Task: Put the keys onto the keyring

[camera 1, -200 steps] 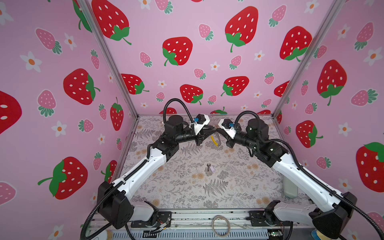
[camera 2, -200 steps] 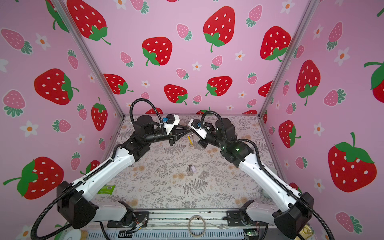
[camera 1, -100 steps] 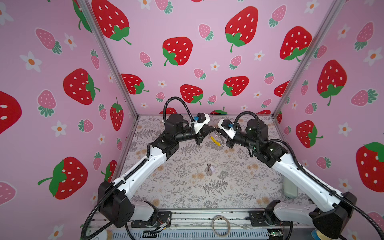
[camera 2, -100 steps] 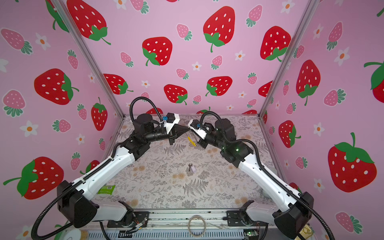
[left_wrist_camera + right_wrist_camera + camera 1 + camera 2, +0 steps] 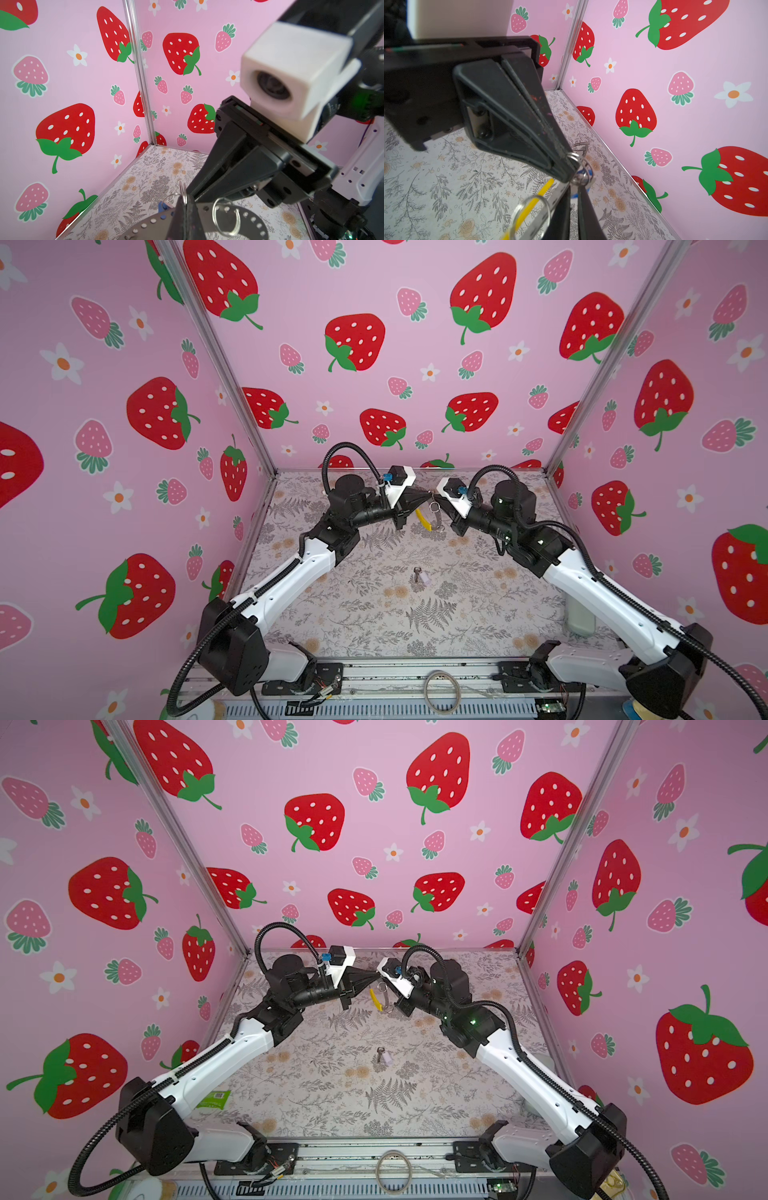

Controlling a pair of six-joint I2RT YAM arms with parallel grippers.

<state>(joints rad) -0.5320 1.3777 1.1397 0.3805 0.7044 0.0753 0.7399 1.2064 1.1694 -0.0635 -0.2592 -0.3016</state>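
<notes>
1. Yellow section of the keyring (image 5: pixel 423 519) is hanging at frame centre in both top views. It is off the table (image 5: pixel 374 614), between the two end effector tips.
2. The left end effector (image 5: pixel 570 170) is sitting fully closed, pinching the small metal loops (image 5: pixel 578 156) at the keyring's upper end. A second ago its fingers were slightly parted, so it has just clamped on.
3. The right end effector (image 5: pixel 190 193) is doing the reverse. It was closed a second ago, and its fingers are now parting a crack, seen at lower centre of the right wrist view. Cannot tell whether it is still pinching anything.
4. The arms are hardly shifting across the frames, and the tips are still meeting at the same spot.
5. The blue-tag key (image 5: pixel 585 174) is peeking out behind the left tip, right at the loops. Cannot tell whether it is threaded on or only resting against them.
6. The lilac-tag key (image 5: pixel 419 576) is lying flat on the table, below centre in both top views. It is well apart from both end effectors and not moving.
7. Judgement: this is looking like a handover, with the left taking the keyring and the right letting go.
8. That is probably freeing the right arm for the lilac-tag key, so the task is looking roughly halfway at best.
9. Risk: the keyring swinging or slipping while only one side is holding it.
</notes>
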